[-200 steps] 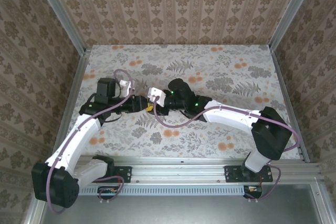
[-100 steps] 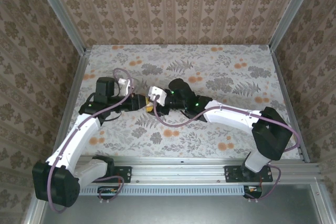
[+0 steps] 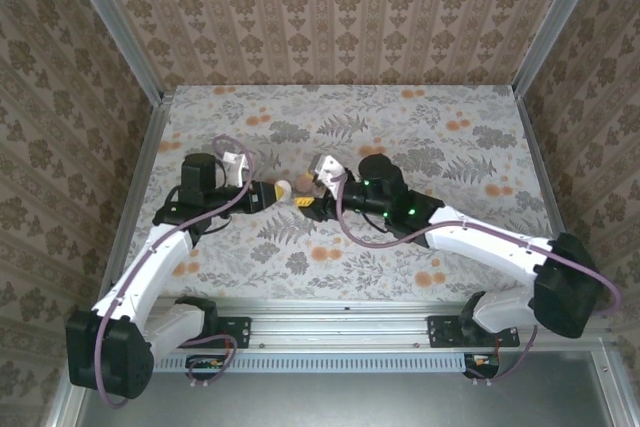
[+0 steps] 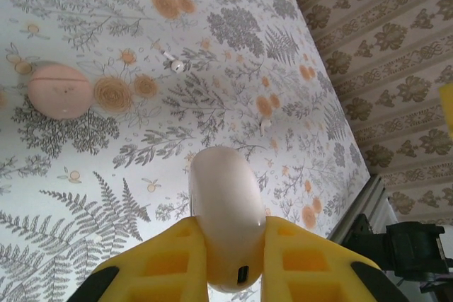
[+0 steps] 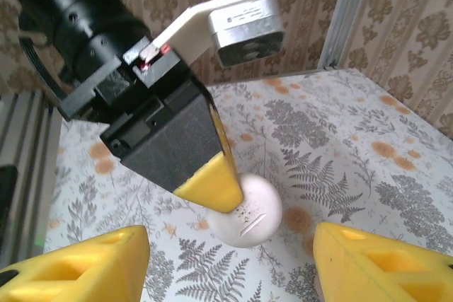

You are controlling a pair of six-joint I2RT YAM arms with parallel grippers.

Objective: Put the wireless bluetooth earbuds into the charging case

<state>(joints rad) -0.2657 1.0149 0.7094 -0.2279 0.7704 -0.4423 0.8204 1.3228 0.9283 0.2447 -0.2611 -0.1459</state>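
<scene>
Two earbuds (image 4: 177, 66) on table (image 4: 85, 182), left gripper (image 4: 230, 249) clamping closed case (image 4: 219, 189), right gripper (image 5: 233, 259) open.

- Top external: mounted high, above and behind the arm bases (image 3: 215, 325). It looks down and forward from far off, taking in the whole floral table (image 3: 430, 127) and the papered walls (image 3: 330, 7).
- Left wrist: close-in, just behind its own yellow fingers (image 4: 170, 266). It looks along them, low across the tabletop toward a wall.
- Right wrist: also close. It faces the left gripper (image 5: 212, 185) over its own fingertips (image 5: 85, 259).
- Overlap: the cream-white case (image 3: 283, 188) is in all three views, and so is the tabletop around it.
</scene>
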